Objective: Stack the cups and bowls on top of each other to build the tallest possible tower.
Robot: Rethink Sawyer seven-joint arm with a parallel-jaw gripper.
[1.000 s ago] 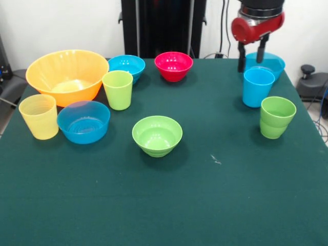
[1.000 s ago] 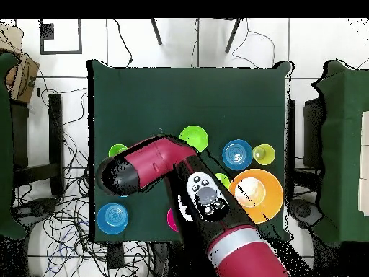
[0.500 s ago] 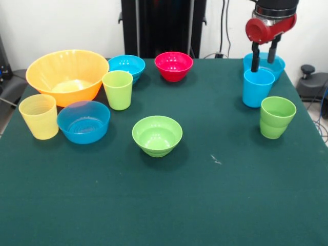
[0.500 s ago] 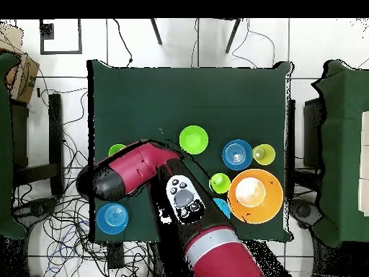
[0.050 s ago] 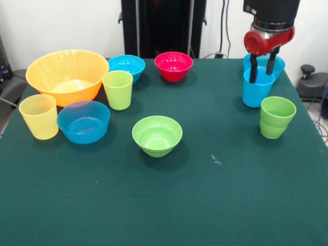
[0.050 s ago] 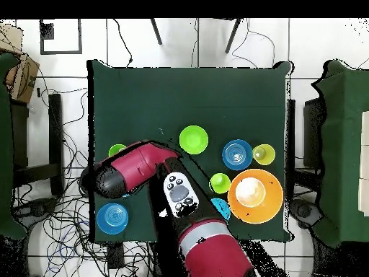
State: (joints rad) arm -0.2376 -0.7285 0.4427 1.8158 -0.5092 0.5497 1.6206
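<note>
From the front, the gripper [image 5: 260,74] hangs over the sky-blue cup [image 5: 257,87], its fingers parted and straddling the cup's far rim, gripping nothing yet; the cup stands upright, directly below. A blue bowl [image 5: 266,63] crowds its twelve o'clock, the green stepped cup [image 5: 277,117] sits near at four o'clock, and the green bowl [image 5: 157,135] lies well apart toward eight, across bare cloth. Overhead, the red arm [image 6: 133,167] hides that cup, close to the table's [image 6: 187,94] nine o'clock edge
</note>
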